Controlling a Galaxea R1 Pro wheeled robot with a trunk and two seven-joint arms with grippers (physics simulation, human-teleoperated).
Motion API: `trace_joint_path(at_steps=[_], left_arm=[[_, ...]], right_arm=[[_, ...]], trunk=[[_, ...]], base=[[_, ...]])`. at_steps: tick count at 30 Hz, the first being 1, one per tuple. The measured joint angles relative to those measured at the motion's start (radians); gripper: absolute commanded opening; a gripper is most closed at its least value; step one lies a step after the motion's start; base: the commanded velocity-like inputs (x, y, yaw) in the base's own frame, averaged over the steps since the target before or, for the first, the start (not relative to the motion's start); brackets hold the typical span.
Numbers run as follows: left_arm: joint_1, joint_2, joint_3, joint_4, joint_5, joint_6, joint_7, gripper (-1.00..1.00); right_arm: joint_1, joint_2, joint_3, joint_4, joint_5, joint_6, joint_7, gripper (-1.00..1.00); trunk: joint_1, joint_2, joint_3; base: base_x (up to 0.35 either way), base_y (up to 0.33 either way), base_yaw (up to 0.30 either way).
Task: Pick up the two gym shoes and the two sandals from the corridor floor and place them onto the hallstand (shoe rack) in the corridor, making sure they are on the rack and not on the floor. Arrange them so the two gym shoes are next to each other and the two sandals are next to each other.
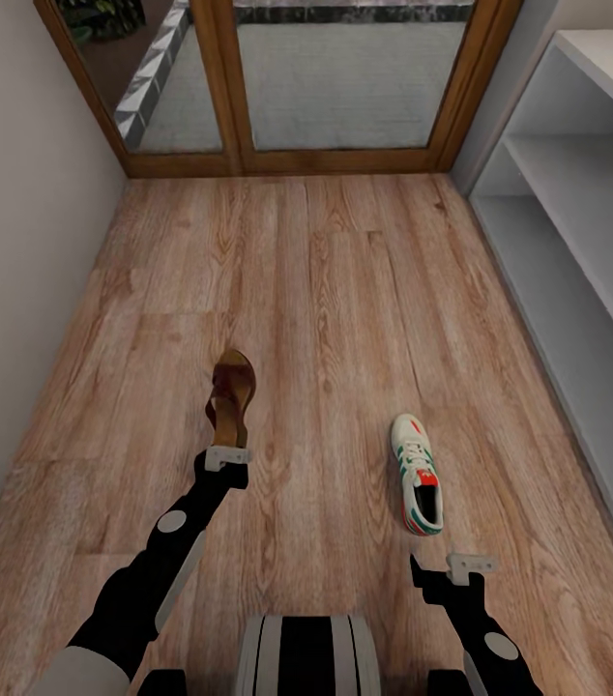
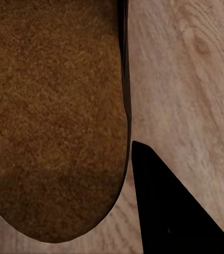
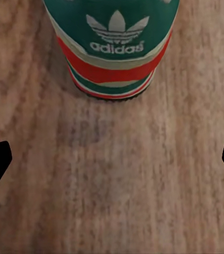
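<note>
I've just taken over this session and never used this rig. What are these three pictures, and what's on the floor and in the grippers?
The large picture looks down from the robot's head over its two black arms. On the corridor floor lie a brown sandal and a white gym shoe; the white hallstand stands at the right. The other two pictures come from cameras at each wrist. The left gripper is at the sandal's near end; whether it grips is unclear. The right gripper is open and empty, short of the shoe's heel.
</note>
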Motion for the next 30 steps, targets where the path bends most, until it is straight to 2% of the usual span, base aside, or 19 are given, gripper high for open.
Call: trace_joint_path(at_steps=[10, 21, 30], left_arm=[[0.000, 0.000, 0.000, 0.000, 0.000, 0.000, 0.000, -1.00], [0.000, 0.000, 0.000, 0.000, 0.000, 0.000, 0.000, -1.00], [0.000, 0.000, -0.001, 0.000, 0.000, 0.000, 0.000, -1.00]], right_arm=[[0.000, 0.000, 0.000, -0.001, 0.000, 0.000, 0.000, 1.00], [0.000, 0.000, -0.001, -0.002, 0.000, 0.000, 0.000, 1.00], [0.000, 0.000, -0.002, -0.002, 0.000, 0.000, 0.000, 1.00]], trunk=[[0.000, 0.000, -0.001], [0.000, 0.000, -0.001], [0.004, -0.002, -0.040]], base=[[0.137, 0.031, 0.000], [0.016, 0.004, 0.000], [0.000, 0.000, 0.000]])
